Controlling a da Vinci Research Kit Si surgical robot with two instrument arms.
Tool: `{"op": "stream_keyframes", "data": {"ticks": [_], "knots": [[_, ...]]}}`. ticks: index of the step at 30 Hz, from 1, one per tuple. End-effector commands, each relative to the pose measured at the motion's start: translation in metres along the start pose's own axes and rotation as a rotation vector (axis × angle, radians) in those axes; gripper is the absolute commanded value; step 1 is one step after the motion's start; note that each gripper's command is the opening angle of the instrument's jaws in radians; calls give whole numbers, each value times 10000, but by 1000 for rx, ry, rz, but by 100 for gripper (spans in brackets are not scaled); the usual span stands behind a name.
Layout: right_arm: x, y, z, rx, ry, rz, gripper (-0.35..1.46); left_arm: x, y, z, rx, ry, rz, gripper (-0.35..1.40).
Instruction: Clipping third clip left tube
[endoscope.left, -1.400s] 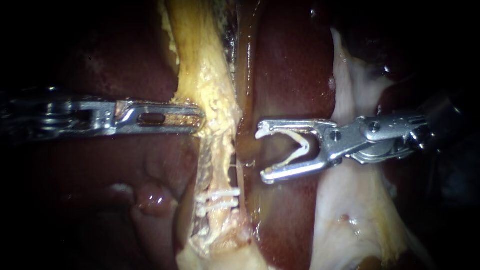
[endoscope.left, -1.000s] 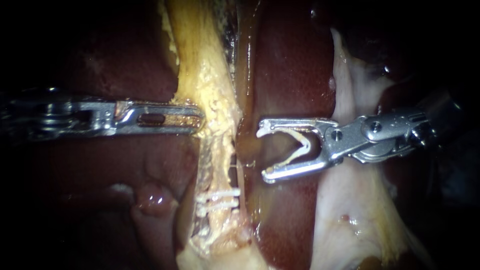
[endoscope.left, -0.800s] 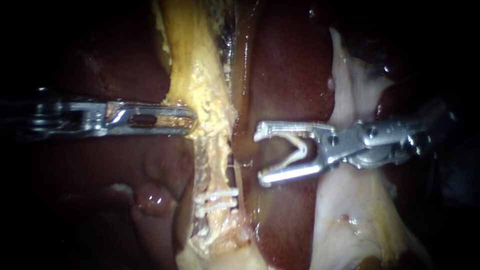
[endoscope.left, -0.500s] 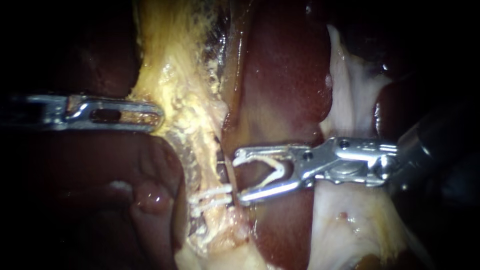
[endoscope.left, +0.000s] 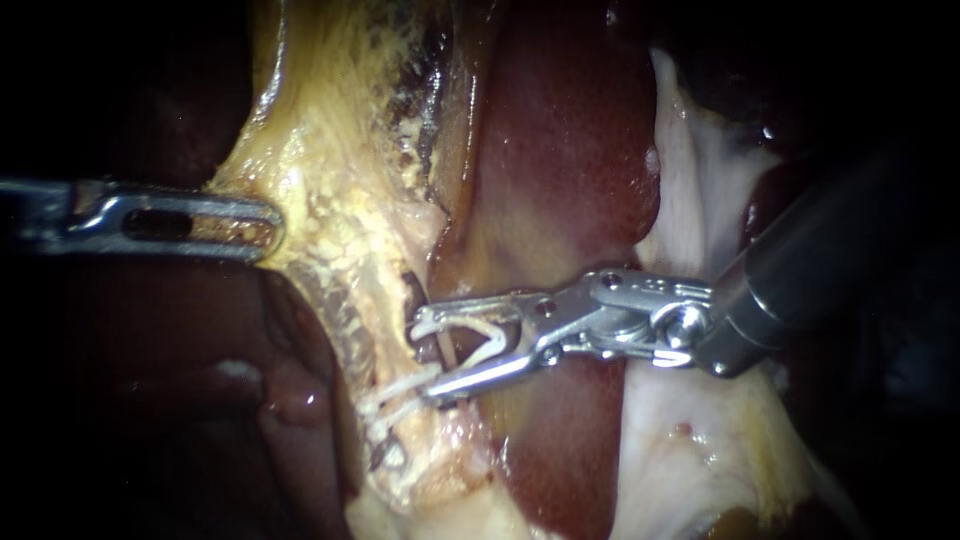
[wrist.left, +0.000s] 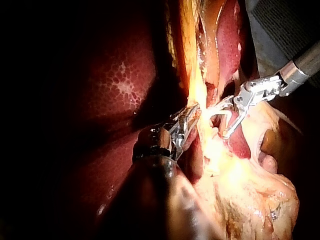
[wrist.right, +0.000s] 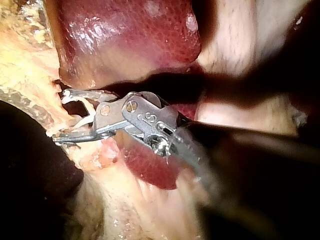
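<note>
The liver (endoscope.left: 560, 170) is deep maroon, and in the wrist views a fine pale honeycomb mottles it. The strand of tissue (endoscope.left: 330, 230) is ochre yellow, flecked with crumbly cream grains, with a near-black streak along one edge. The two clips (endoscope.left: 395, 392) across it are white, as is the loaded clip (endoscope.left: 470, 340). The left instrument (endoscope.left: 265, 212) and right instrument (endoscope.left: 425, 358) are bright silver — the right shaft a dull grey. The tissue flap (endoscope.left: 700, 460) beside the liver is creamy white.
</note>
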Motion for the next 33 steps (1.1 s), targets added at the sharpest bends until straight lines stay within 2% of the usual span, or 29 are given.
{"op": "stream_keyframes", "data": {"ticks": [1,5,7,20,26,33], "knots": [[0,1,4,1,0,-1,58,0,0,0,0,0,0,-35],[-1,4,18,25,-9,7,58,0,0,0,0,0,0,-35],[-1,5,26,57,-18,17,58,0,1,-1,0,0,0,-35],[7,-5,40,301,96,99,55,-1,8,-4,-5,-4,1,-35],[10,-9,44,383,129,132,53,-2,9,-4,-5,-4,1,-35],[11,-10,45,442,131,143,53,-4,15,-4,-7,-5,2,-35]]}}
